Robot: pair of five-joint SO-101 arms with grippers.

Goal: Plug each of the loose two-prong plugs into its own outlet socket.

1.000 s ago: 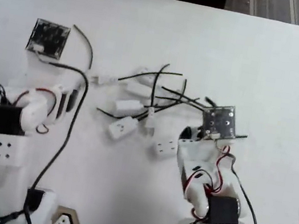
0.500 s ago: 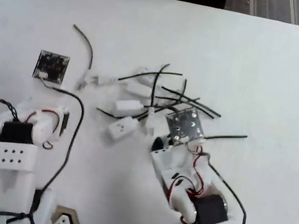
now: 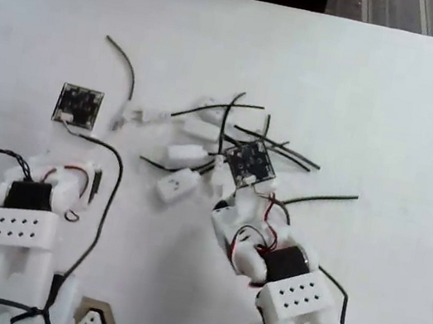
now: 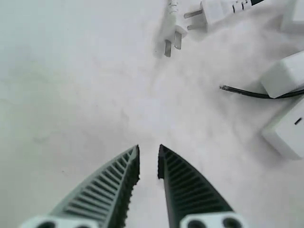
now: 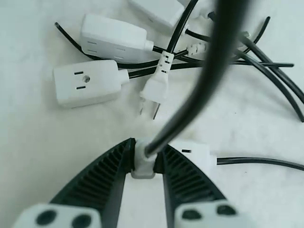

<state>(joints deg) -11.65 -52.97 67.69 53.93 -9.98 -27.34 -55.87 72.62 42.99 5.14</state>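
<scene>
Here we saw the right gripper (image 5: 145,151) clamped on a white black-corded plug (image 5: 142,165), with a white rectangular socket block (image 5: 195,154) just beyond its fingertips. The left gripper (image 4: 148,152), fingers slightly apart, held nothing.

The high view looks down over the table (image 3: 396,93). Wrist views sit close behind the left pincer (image 4: 148,159) and right pincer (image 5: 144,151), both facing sockets (image 5: 88,83) ahead.
</scene>
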